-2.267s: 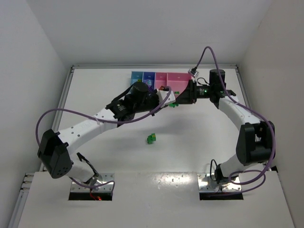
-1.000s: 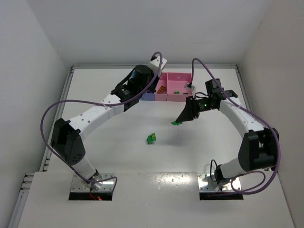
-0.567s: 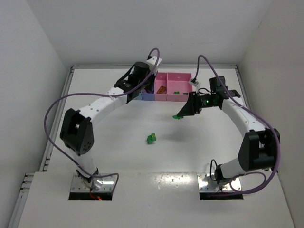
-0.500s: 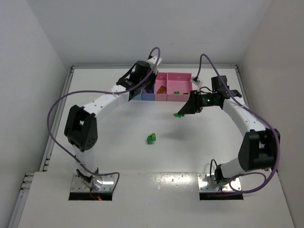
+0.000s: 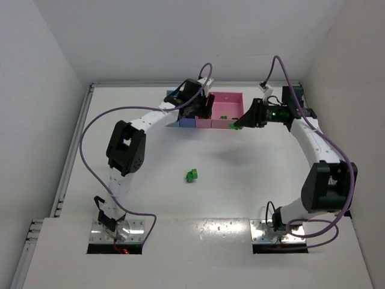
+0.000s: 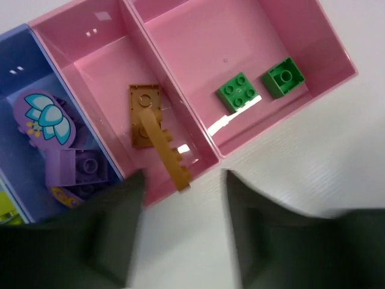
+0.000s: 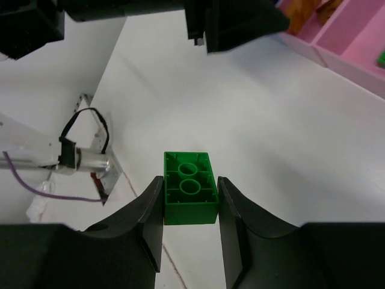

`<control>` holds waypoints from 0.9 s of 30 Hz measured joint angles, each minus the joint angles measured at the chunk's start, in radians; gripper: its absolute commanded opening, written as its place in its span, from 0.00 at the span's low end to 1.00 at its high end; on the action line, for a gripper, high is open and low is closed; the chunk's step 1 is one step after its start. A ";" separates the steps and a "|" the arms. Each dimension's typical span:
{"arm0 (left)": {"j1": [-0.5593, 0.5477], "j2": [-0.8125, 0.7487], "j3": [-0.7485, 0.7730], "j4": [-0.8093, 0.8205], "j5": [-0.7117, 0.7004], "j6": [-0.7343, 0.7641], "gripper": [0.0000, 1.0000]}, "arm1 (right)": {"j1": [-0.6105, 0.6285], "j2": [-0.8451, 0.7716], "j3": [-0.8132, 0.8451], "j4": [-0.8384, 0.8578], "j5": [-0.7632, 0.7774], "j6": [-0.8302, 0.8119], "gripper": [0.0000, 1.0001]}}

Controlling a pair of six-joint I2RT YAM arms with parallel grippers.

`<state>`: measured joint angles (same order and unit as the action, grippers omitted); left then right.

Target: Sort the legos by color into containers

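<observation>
As right pincer [image 7: 190, 208] grips green lego [image 7: 189, 183], two binned.

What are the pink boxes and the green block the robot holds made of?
The pink bins look like glossy plastic: smooth walls with white light glints. The green brick seems hard moulded plastic, probably: crisp edges, round tubes underneath, a duller sheen.

The white table [image 5: 258, 174] carries a row of joined containers [image 5: 227, 93] at its far edge. They sit flat on the surface: light blue and blue-purple bins to the left, pink ones to the right. A small green lego [image 5: 192, 175] lies alone near the table's middle, well apart from the bins.
</observation>
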<state>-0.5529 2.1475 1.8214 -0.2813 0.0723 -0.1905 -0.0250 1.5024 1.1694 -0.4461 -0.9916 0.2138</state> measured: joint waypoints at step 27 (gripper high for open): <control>0.146 -0.551 -0.371 -0.307 0.479 0.418 0.92 | 0.150 0.642 0.554 0.021 0.589 -0.155 0.78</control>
<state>-0.4072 1.5967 1.4506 -0.5888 0.5510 0.2276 0.1253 2.1445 1.7237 -0.4255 -0.4023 0.0589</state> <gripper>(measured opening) 0.924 0.768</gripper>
